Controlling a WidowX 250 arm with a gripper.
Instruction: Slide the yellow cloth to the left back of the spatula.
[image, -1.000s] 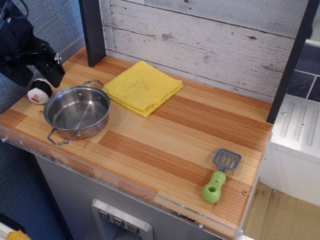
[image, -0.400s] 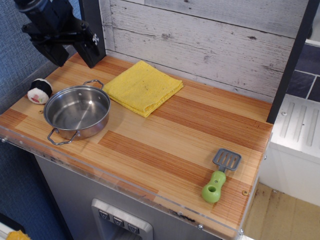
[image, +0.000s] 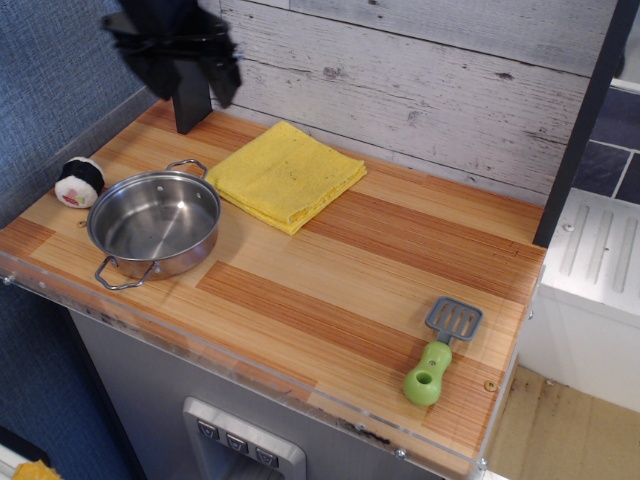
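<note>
Your bright yellow folded fabric cloth (image: 286, 173) is lying flat at about eleven o'clock on the wooden counter (image: 400, 260), against the whitewashed plank wall, untouched. The small spatula with grey slotted blade and lime-green handle (image: 441, 352) is resting well apart at five o'clock, so you are facing a long slide. The round steel pot (image: 153, 222) is sitting just beside the cloth at nine o'clock. The black gripper (image: 178, 55) is hovering above, blurred; you cannot tell its opening. No writing is showing.
</note>
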